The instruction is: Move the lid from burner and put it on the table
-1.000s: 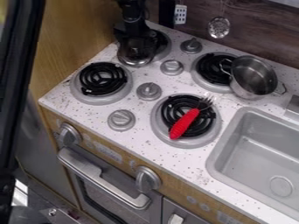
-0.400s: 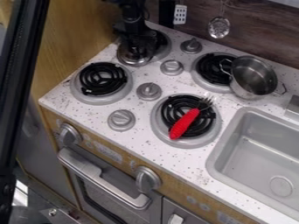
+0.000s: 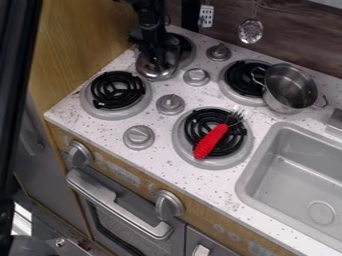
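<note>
Lid [image 3: 150,73] is at the back left burner [image 3: 190,56], under my fingers [image 3: 159,61]; I cannot tell if they are clenched or released.

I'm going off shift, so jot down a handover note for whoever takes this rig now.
Gripper: down at the lid; I can't tell if it has hold.
Lid: tilted at the near edge of the upper-left burner.
Done: gripper at the lid.
Left: move it clear of the burner, set it on the table.
</note>
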`<state>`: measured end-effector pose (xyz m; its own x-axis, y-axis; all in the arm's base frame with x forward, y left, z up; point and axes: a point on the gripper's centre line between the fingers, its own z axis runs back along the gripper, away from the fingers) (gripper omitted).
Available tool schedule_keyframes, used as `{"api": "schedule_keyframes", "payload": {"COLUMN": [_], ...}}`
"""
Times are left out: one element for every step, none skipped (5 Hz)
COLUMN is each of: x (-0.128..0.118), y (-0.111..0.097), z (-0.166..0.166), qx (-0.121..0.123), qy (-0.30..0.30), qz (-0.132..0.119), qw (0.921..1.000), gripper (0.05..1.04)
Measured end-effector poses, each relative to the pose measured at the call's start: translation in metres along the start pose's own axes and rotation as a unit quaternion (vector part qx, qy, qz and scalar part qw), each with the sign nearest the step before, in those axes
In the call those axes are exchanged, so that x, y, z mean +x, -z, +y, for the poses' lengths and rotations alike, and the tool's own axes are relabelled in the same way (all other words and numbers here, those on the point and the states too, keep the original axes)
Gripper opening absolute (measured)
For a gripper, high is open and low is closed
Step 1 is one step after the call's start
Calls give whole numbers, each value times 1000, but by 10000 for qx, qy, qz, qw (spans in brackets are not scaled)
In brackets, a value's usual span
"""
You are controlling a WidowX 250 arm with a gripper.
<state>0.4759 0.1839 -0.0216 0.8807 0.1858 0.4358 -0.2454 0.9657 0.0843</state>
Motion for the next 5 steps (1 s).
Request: {"api": "schedule_keyframes", "payload": {"x": [2,-16,-47,-71,-79], "y": [-43,-67,-70,-66,-60], "z": [3,7,13,15,26], "qx": [109,302,433,372,310], "qy": [53,111,186,79,-193], "qz": [-345,-137,383,678,693], "qw": [9993,9994,9982,9970,9969], "gripper": [269,269,269,269,269]}}
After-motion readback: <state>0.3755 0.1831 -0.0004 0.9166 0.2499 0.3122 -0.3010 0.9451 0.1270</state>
